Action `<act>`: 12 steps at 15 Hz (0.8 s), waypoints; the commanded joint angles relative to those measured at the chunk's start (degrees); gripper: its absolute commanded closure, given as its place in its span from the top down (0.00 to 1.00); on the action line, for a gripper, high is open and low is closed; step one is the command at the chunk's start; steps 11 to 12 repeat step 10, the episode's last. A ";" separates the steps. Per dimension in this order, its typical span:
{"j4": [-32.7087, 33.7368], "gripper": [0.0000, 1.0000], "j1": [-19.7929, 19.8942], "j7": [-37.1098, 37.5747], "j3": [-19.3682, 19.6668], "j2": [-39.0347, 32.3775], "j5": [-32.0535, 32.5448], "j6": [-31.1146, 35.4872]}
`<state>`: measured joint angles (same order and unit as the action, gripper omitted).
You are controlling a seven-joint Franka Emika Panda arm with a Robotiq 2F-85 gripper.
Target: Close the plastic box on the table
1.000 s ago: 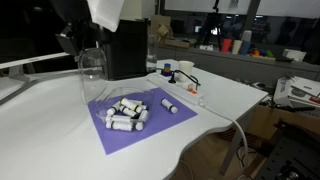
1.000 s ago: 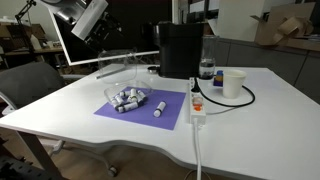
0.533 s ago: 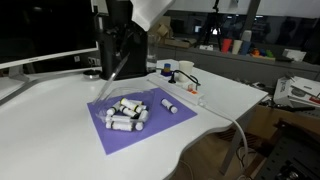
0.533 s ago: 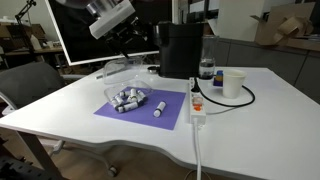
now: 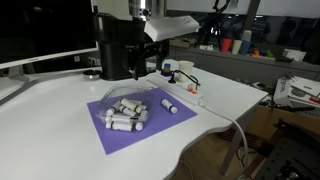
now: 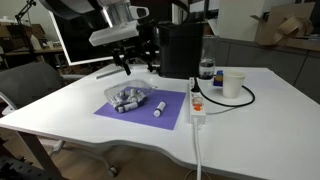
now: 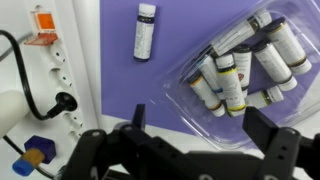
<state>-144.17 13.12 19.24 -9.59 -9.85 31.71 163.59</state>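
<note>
The clear plastic box (image 5: pixel 126 108) sits on a purple mat on the white table (image 5: pixel 40 135) and holds several white vials. It shows in both exterior views (image 6: pixel 128 97). Its clear lid is lowered over the vials; I cannot tell whether it is snapped shut. My gripper (image 5: pixel 140 62) hangs just above the box's far side (image 6: pixel 131 62). In the wrist view the gripper (image 7: pixel 200 135) is open, its black fingers wide apart, with the near edge of the box (image 7: pixel 240 75) between them.
One loose vial (image 5: pixel 170 105) lies on the purple mat (image 6: pixel 175 112) beside the box. A tall black machine (image 6: pixel 180 48) stands right behind. A white power strip (image 6: pixel 196 105) with cables, a paper cup (image 6: pixel 233 83) and a monitor (image 6: pixel 85 40) are nearby.
The arm swung from the left side to just above the box. The lid, upright a second ago, has come down over the vials.
</note>
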 commanded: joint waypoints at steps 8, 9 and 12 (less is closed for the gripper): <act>-2.29 1.00 -6.21 -31.47 2.61 9.76 -35.79 -11.47; -2.29 1.00 -6.76 -34.18 3.36 10.57 -37.44 -13.62; -2.09 1.00 -7.26 -36.74 4.23 11.13 -39.06 -16.44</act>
